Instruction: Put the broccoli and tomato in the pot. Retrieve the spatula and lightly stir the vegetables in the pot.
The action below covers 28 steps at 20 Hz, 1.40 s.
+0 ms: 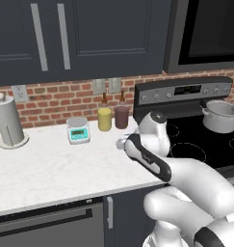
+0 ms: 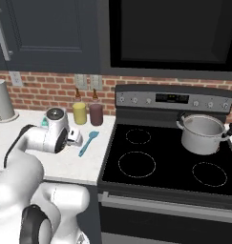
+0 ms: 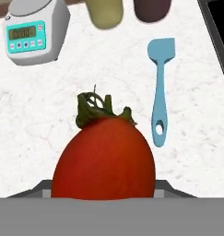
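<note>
Both base views look forward and down from behind the arm, sharing the desk (image 1: pixel 41 164), stove (image 2: pixel 170 162) and pot (image 2: pixel 201 133). The hand view sits close above the tomato (image 3: pixel 104 159).

A rendered home kitchen; black glass-top stove (image 2: pixel 165 162) with a steel pot (image 2: pixel 202 134) on a back burner; microwave (image 2: pixel 170 33) above; dark cabinets (image 1: pixel 80 34), red brick backsplash (image 1: pixel 56 99), white marble bench (image 1: pixel 51 169); kitchen scale (image 1: pixel 78 130), paper-towel roll (image 1: pixel 7 120), two jars (image 2: pixel 79 113).

Glossy tomato (image 3: pixel 104 159); shiny steel pot (image 2: pixel 202 135); seemingly marble counter (image 1: pixel 46 166).
</note>
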Motion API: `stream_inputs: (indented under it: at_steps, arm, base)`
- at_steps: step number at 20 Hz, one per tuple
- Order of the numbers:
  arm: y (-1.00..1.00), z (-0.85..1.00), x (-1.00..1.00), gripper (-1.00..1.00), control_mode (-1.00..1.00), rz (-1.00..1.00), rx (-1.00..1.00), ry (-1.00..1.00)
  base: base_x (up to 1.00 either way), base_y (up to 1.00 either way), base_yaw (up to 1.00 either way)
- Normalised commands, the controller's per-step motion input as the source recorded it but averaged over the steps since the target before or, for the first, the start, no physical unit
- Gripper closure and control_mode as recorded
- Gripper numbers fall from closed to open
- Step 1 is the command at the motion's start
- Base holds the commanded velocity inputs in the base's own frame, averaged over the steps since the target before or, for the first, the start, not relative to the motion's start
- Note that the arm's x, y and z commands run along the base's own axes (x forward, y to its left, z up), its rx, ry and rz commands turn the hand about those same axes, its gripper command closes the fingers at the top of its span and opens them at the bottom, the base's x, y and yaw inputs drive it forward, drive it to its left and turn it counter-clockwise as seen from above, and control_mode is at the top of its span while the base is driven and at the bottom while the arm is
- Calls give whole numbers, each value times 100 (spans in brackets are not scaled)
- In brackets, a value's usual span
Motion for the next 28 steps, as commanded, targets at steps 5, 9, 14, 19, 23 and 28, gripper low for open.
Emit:
stream_inputs:
  at_steps: [5,9,14,19,23,28]
  arm:
    - [-44,69,-72,100,-100,-6,5,0]
    - [-34,26,-60,100,-100,-8,0,0]
    - [-12,1,-13,100,100,-3,0,0]
    - [0,0,0,100,100,0,0,0]
    - [0,0,0,100,100,0,0,0]
    - [0,0,0,100,100,0,0,0]
  base:
    - [0,0,0]
    - [0,0,0]
    - [-5,-15,-2]
    - [-8,-84,-4]
    - [0,-100,-2]
    - [0,-94,0]
